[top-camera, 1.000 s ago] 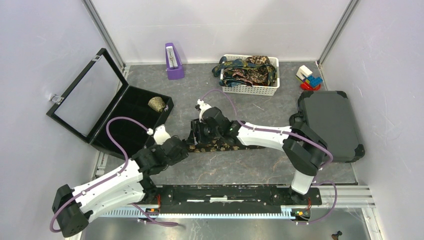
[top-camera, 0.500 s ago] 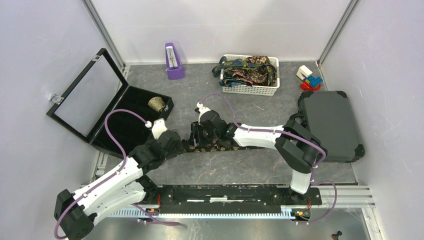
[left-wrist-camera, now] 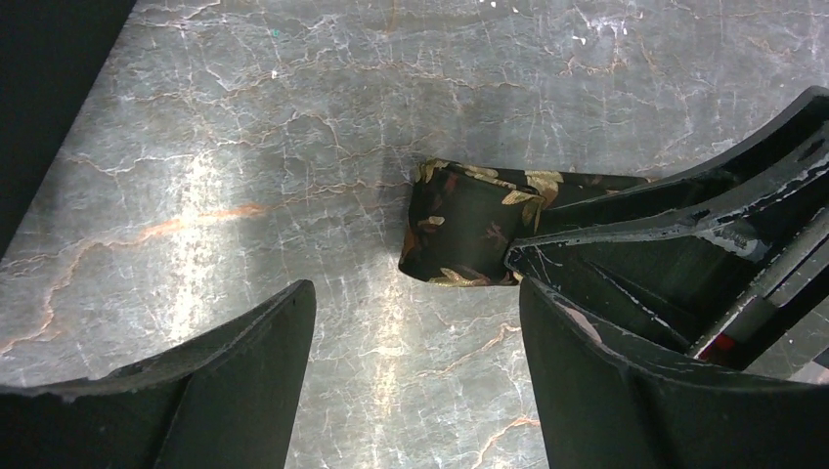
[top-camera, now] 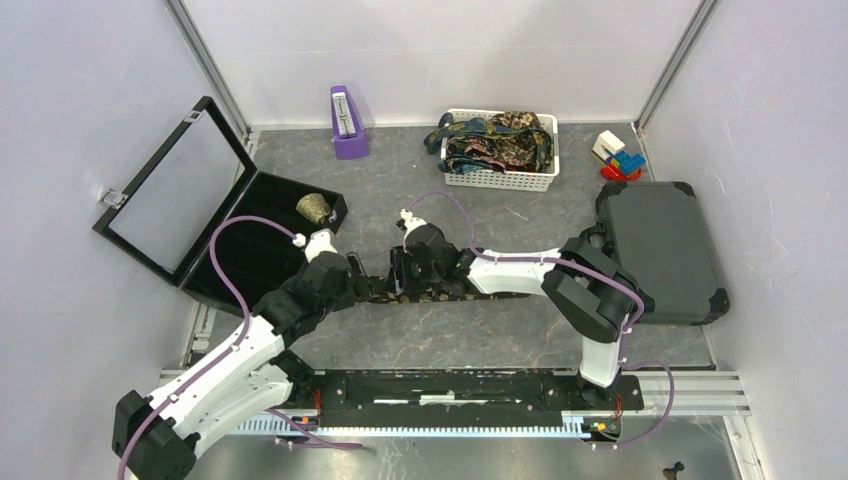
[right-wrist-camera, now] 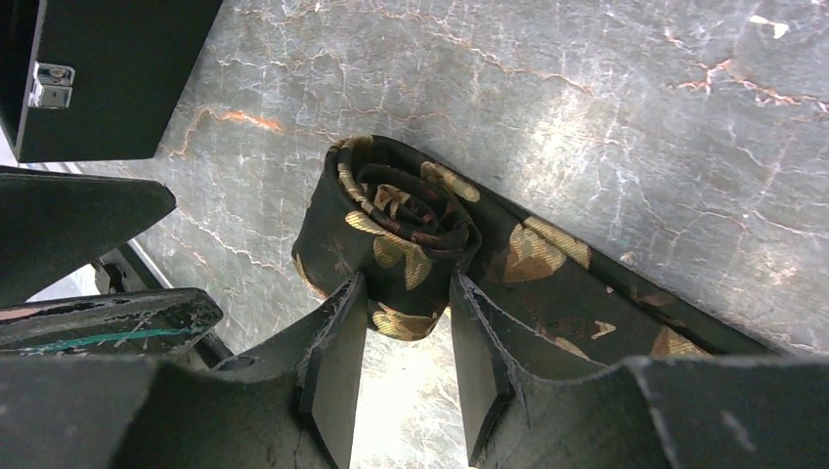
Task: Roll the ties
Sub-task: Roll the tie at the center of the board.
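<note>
A dark tie with gold floral print lies flat on the marble tabletop [top-camera: 440, 293]. Its left end is wound into a roll [right-wrist-camera: 401, 220]. My right gripper [right-wrist-camera: 408, 293] is pinched on the near edge of that roll, one finger on each side. The unrolled strip [right-wrist-camera: 587, 303] runs off to the right under the right finger. My left gripper [left-wrist-camera: 415, 293] is open above the roll [left-wrist-camera: 459, 225], with the roll's end lined up between its fingers and no contact. From above, both grippers meet at the roll [top-camera: 385, 285].
An open black case [top-camera: 260, 235] at the left holds one rolled tie [top-camera: 313, 208]. A white basket [top-camera: 500, 178] of more ties stands at the back. A purple object [top-camera: 347, 125], toy blocks [top-camera: 617, 155] and a grey hard case [top-camera: 660, 250] are also there.
My left gripper has moved forward toward the roll's left end and opened wider. My right gripper's jaws have narrowed on the roll and moved down.
</note>
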Action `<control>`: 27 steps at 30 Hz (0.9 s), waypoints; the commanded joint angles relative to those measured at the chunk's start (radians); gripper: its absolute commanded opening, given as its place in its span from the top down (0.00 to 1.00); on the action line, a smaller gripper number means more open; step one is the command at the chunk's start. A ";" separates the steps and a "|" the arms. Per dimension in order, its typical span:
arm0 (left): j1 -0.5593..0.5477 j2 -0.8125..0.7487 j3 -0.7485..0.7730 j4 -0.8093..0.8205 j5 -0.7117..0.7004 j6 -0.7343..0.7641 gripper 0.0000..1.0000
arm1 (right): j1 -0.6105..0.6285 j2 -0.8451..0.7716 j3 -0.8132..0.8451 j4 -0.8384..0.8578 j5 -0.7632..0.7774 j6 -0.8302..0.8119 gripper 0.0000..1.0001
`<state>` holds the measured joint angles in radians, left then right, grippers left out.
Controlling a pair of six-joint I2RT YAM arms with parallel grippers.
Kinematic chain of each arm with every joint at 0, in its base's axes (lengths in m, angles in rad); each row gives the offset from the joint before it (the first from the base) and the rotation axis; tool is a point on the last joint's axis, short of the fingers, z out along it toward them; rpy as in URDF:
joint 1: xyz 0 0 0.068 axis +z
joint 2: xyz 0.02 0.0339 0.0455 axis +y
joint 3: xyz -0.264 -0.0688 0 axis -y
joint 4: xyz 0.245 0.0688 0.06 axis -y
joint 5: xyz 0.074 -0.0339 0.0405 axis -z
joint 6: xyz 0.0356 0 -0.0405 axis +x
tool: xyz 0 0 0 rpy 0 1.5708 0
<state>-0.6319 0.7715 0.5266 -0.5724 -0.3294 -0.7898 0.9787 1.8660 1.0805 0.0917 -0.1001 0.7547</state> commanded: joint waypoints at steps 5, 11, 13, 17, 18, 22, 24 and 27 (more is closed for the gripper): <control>0.038 0.006 -0.043 0.154 0.076 0.089 0.19 | -0.016 0.011 -0.028 0.055 -0.005 -0.007 0.58; 0.106 0.046 -0.088 0.265 0.181 0.103 0.21 | -0.025 0.009 -0.040 0.064 -0.015 -0.007 0.58; 0.132 0.066 -0.104 0.306 0.216 0.105 0.21 | -0.029 0.006 -0.047 0.070 -0.017 -0.008 0.58; 0.181 0.092 -0.141 0.411 0.319 0.103 0.23 | -0.033 0.008 -0.051 0.076 -0.026 -0.008 0.59; 0.191 0.094 -0.151 0.435 0.338 0.102 0.24 | -0.035 0.008 -0.052 0.077 -0.028 -0.009 0.59; 0.216 0.089 -0.181 0.476 0.397 0.104 0.26 | -0.036 0.013 -0.053 0.080 -0.034 -0.008 0.59; 0.227 0.090 -0.197 0.499 0.421 0.104 0.27 | -0.040 0.013 -0.054 0.082 -0.036 -0.008 0.59; 0.246 0.098 -0.227 0.537 0.455 0.100 0.29 | -0.043 0.015 -0.056 0.084 -0.041 -0.010 0.59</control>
<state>-0.4095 0.8654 0.3336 -0.1398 0.0414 -0.7307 0.9459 1.8668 1.0332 0.1505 -0.1349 0.7547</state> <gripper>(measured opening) 0.725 0.413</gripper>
